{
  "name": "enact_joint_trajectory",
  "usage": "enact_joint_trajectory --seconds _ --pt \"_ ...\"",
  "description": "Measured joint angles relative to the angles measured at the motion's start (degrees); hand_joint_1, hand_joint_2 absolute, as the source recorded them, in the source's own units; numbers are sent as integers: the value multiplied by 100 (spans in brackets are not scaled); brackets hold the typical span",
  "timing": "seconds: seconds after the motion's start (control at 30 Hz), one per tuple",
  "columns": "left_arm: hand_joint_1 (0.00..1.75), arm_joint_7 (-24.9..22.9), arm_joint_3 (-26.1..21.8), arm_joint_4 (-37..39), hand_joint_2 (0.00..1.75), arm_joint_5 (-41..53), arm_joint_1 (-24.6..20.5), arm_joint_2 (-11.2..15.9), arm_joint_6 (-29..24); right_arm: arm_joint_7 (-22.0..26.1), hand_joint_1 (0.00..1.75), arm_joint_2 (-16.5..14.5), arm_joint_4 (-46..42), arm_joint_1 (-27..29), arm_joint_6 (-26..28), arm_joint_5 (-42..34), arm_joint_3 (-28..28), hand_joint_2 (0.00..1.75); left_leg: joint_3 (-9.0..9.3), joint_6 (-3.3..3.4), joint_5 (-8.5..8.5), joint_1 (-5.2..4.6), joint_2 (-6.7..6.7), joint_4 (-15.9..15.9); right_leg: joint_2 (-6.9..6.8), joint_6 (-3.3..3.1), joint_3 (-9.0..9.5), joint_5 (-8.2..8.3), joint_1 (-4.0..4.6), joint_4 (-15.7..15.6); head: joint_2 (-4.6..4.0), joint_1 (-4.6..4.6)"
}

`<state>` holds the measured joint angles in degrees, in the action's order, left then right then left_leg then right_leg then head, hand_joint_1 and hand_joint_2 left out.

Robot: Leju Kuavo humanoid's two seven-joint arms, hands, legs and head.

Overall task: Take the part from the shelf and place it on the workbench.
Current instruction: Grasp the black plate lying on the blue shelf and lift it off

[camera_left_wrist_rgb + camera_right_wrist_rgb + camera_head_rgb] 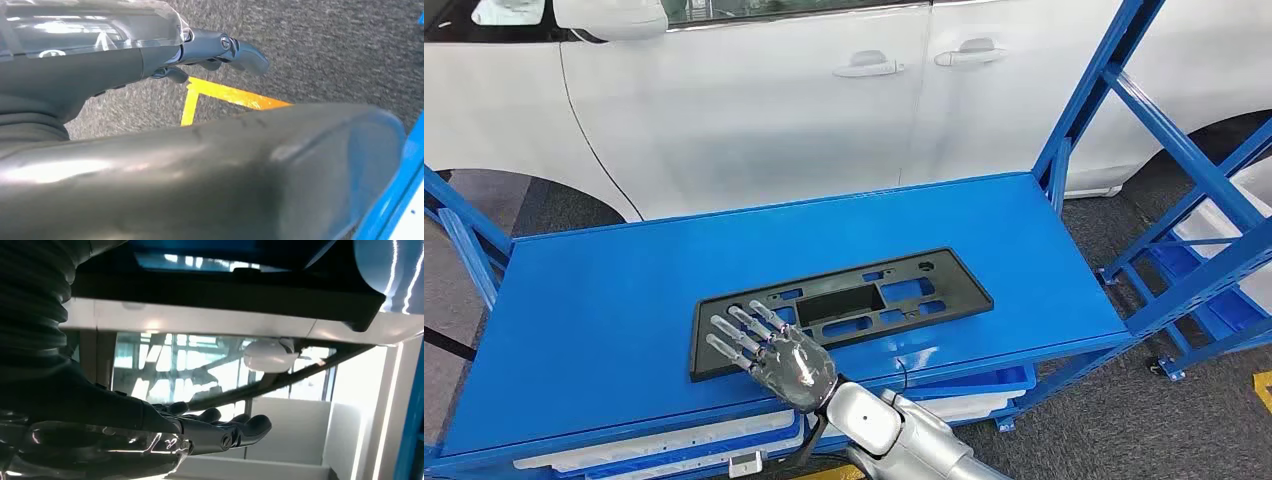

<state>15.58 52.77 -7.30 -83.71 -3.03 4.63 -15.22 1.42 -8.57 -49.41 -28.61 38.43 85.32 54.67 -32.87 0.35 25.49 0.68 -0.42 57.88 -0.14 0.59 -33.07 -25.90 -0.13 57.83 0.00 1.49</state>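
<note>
Evidently the placing step is near its end: the black plastic part (839, 307), a flat frame with cut-outs, lies flat on the blue counter (604, 330), toward its front edge. The right hand (774, 352) is seen with fingers spread and straight over the part's near-left corner, holding nothing; whether the fingertips touch the frame cannot be told. Next, a clean withdrawal is called for, so that the part is not dragged. The left hand (220, 50) hangs low over grey floor and yellow tape (225, 95); it is open, holding nothing. A white car (754, 100) stands behind, blue racking (1184, 200) at the right, well apart from the arm's likely path back.
</note>
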Motion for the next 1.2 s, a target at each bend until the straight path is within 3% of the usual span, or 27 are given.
enact_joint_trajectory --seconds 0.07,0.1,0.17,0.23,0.27,0.3,0.33,0.4,0.47,0.57,0.63,0.7,0.73,0.77,0.8,0.87,0.93,1.07,1.13,1.2 --pt "0 13 5 0 0 0 -6 0 7 -1 0 -28 63 -5 -2 -22 16 175 0 34 -10 8 2 -7 2 31 -63 -126 -12 165 0 0" --pt "0 24 12 0 0 0 -11 1 13 -6 0 -52 126 -10 -3 -44 35 175 -2 62 -19 12 5 -14 3 58 -171 -281 -18 412 0 0" --pt "0 38 30 0 0 0 -15 7 20 -16 0 -81 230 -9 -4 -71 64 175 -13 95 -21 4 7 -12 3 80 -539 -658 -22 1195 0 0" --pt "0 39 47 0 0 0 -7 16 19 -23 0 -90 313 -12 -3 -84 100 175 -15 106 -18 -13 7 -10 4 68 -808 -784 -19 1716 0 0" --pt "0 39 58 0 0 0 -4 20 19 -25 0 -98 343 -16 -3 -87 117 175 -7 109 -15 -26 5 -10 5 43 -792 -683 -12 1654 0 0" --pt "0 40 70 0 0 0 -1 22 19 -26 0 -109 367 -24 -2 -89 130 175 5 112 -11 -40 3 -11 5 2 -670 -500 0 1383 0 0" --pt "0 40 81 0 0 0 -2 22 19 -26 0 -123 384 -34 -2 -90 135 175 18 114 -7 -52 0 -12 5 -62 -472 -283 21 967 0 0" --pt "0 44 99 0 0 0 -12 17 21 -26 0 -147 416 -54 -2 -91 142 175 25 93 5 -80 -1 -6 -16 -170 -134 -15 69 245 0 0" --pt "0 45 110 0 0 0 -11 14 23 -29 0 -166 444 -68 -1 -96 148 175 16 43 11 -77 8 -9 -29 -201 -51 20 108 23 0 0" --pt "0 45 125 0 0 0 -15 31 22 -37 0 -183 480 -77 4 -124 150 175 9 -49 68 -64 26 42 -21 -221 -1 79 66 -87 0 0" --pt "0 46 129 0 0 0 -18 41 22 -39 0 -189 500 -79 4 -142 150 175 -181 -109 350 -42 27 491 -39 -243 41 107 37 -153 0 0" --pt "0 48 130 0 0 0 -9 50 22 -78 0 -193 523 -75 11 -134 150 175 -533 -163 703 -8 26 1241 -44 -261 34 105 38 -149 0 0" --pt "0 49 131 0 0 0 -1 54 21 -136 0 -196 537 -73 20 -102 150 175 -653 -187 767 11 26 1491 -42 -258 28 102 35 -139 0 0" --pt "0 51 131 0 0 0 4 57 20 -235 0 -202 555 -78 34 -39 150 175 -677 -212 715 30 27 1534 -38 -249 23 96 25 -124 0 0" --pt "0 53 133 0 0 0 6 62 20 -375 0 -211 579 -92 50 51 150 175 -585 -234 556 51 28 1339 -33 -233 21 84 12 -100 0 0" --pt "0 59 139 0 0 0 -3 71 22 -789 0 -237 659 -166 80 254 150 175 -218 -272 191 86 27 584 -24 -173 8 39 -6 -25 0 0" --pt "0 60 157 0 0 0 -17 79 28 -1285 0 -250 764 -299 97 383 150 175 -8 -218 55 88 5 122 -14 -106 -30 4 5 51 0 -1" --pt "0 46 239 0 0 0 -19 95 42 -2100 0 -246 1045 -599 117 434 145 175 -28 -39 27 64 -6 77 3 15 -91 -20 -11 120 0 0" --pt "0 31 278 0 0 0 -33 108 50 -2372 0 -231 1238 -749 120 434 117 175 -39 28 0 75 0 59 5 73 -274 -268 -28 517 0 0" --pt "0 2 311 0 0 0 -39 128 53 -2535 0 -196 1450 -894 120 434 62 175 -60 59 -7 65 4 60 4 99 -654 -637 -31 1304 0 0"
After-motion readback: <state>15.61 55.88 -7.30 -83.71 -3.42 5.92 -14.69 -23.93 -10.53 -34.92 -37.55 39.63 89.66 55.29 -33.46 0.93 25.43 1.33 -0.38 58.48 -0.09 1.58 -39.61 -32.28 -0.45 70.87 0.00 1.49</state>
